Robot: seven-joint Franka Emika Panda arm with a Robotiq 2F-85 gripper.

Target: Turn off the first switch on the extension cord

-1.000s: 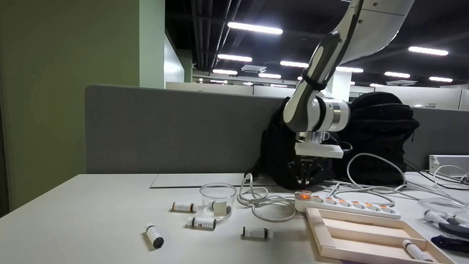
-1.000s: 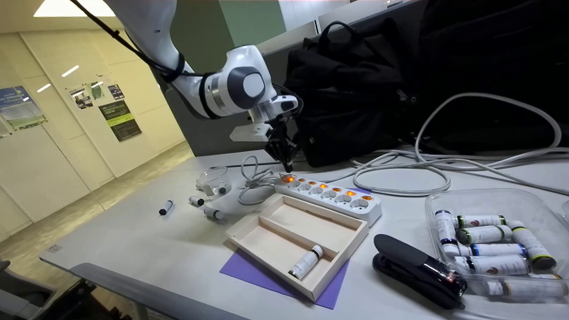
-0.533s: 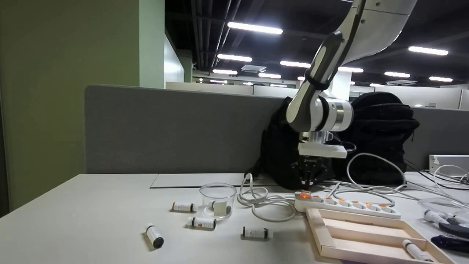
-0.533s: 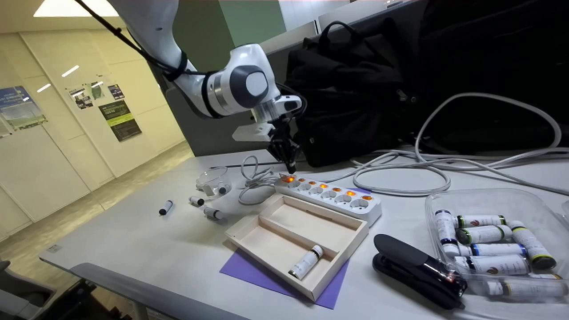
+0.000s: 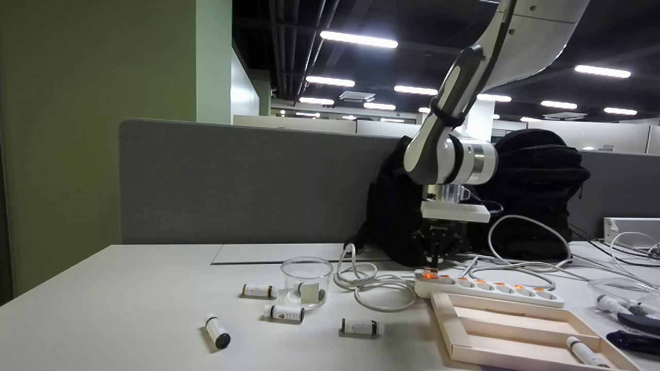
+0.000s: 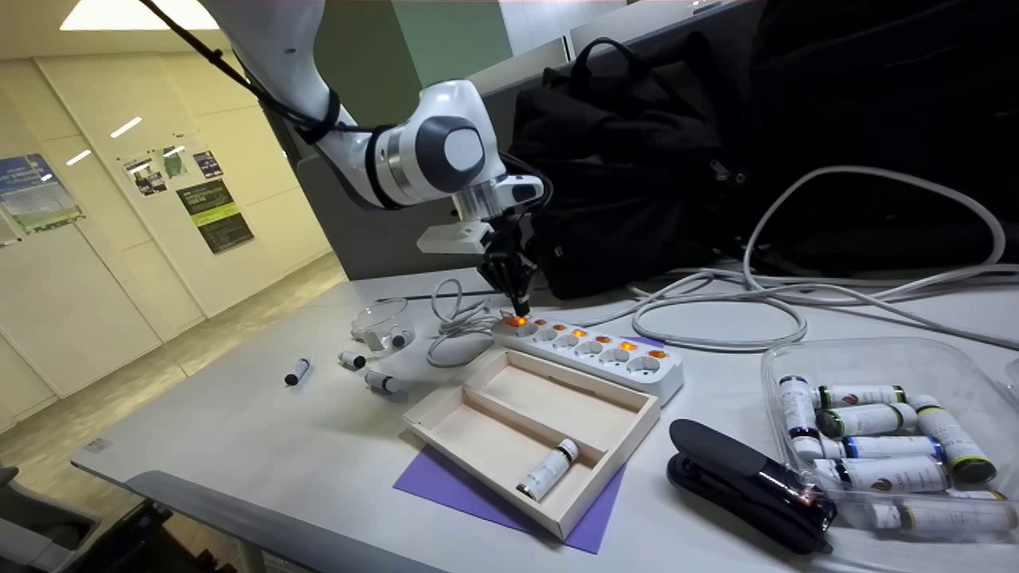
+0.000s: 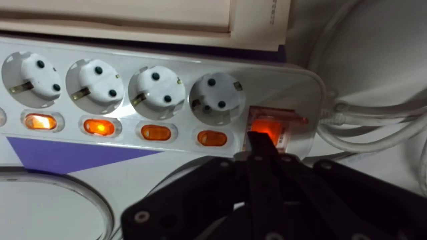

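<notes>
The extension cord, a long white strip, lies on the table in both exterior views (image 5: 423,289) (image 6: 667,386) and across the wrist view (image 7: 283,76). The large red switch at its cable end glows orange (image 7: 267,128) under a raised clear red cover; it also shows in both exterior views (image 5: 428,275) (image 6: 516,321). My gripper (image 7: 262,141) is shut and empty, pointing down with its fingertips over this switch. They hide its near part; I cannot tell whether they touch it. Smaller orange switches (image 7: 211,138) sit beside the sockets, some lit. The gripper shows in both exterior views (image 5: 432,262) (image 6: 521,306).
A wooden frame (image 6: 535,422) lies along the strip with a bottle in it. White cable coils (image 5: 381,283) lie at the cable end. Black backpacks (image 6: 621,175) stand behind. A stapler (image 6: 748,481), a clear box (image 6: 876,344) of bottles and a clear cup (image 5: 308,260) are on the table.
My gripper has moved slightly right in both exterior views and come down, so its fingertips are now at the lit switch. The switch is still glowing and the strip has not moved.
</notes>
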